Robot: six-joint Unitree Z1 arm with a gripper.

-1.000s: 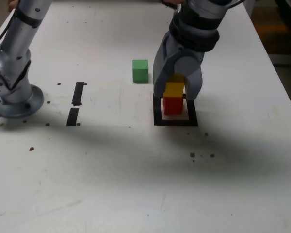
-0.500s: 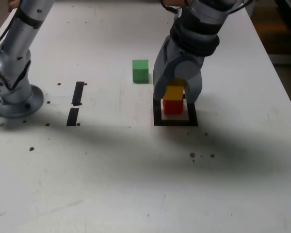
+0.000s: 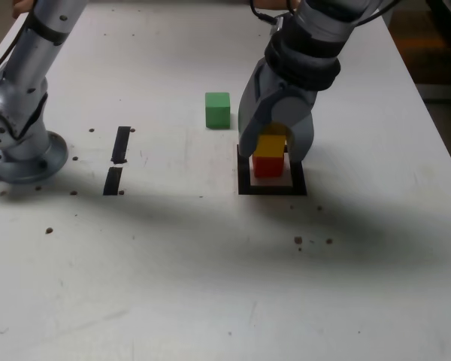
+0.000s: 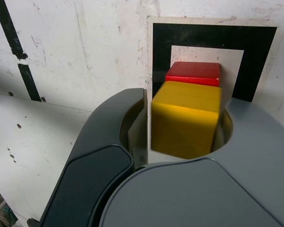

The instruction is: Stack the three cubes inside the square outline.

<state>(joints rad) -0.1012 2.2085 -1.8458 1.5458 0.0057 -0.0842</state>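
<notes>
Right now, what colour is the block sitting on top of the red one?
Yellow, clearest in the wrist view.

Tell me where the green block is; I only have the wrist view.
Observer: The green block sits on the table, outside the square outline, toward the exterior view's left of the end effector.
Operator: Touching anything?
Observer: No, it stands apart from the end effector.
Operator: Does the outline's near band show?
Observer: Yes, it shows whole in front of the red block.
</notes>
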